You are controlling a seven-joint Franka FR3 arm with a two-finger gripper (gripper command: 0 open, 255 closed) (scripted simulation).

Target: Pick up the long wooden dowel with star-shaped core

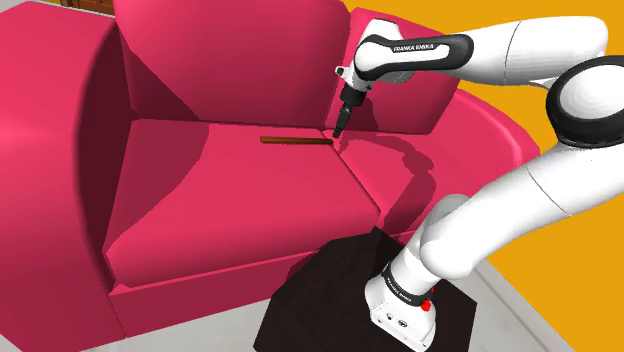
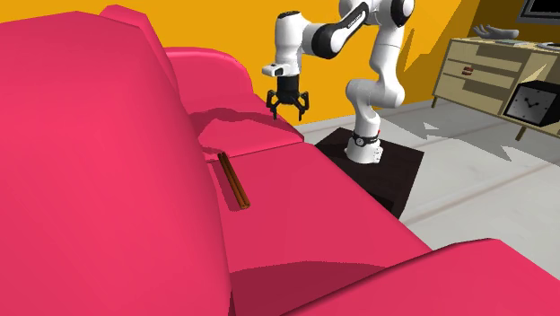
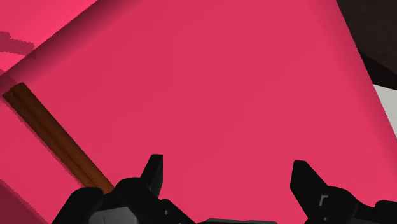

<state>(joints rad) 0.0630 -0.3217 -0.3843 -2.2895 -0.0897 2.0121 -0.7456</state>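
Observation:
A long brown wooden dowel point(image 1: 295, 141) lies flat on the pink sofa seat point(image 1: 230, 190), close along the foot of the backrest. In the second exterior view the dowel point(image 2: 232, 179) runs along the same crease. My black gripper point(image 1: 340, 130) hovers well above the seat, off to the side of the dowel's end nearest the arm. It stands open point(image 2: 287, 111) with nothing between its fingers. In the wrist view the dowel point(image 3: 54, 137) passes beside one finger, outside the gap of the gripper point(image 3: 226, 175).
The sofa's backrest point(image 1: 220, 60) rises right behind the dowel and its armrest point(image 1: 50, 150) bounds the far side. The stand sits on a black mat point(image 1: 330, 300). A wooden dresser point(image 2: 489, 76) with a black clock point(image 2: 536, 100) stands across the floor.

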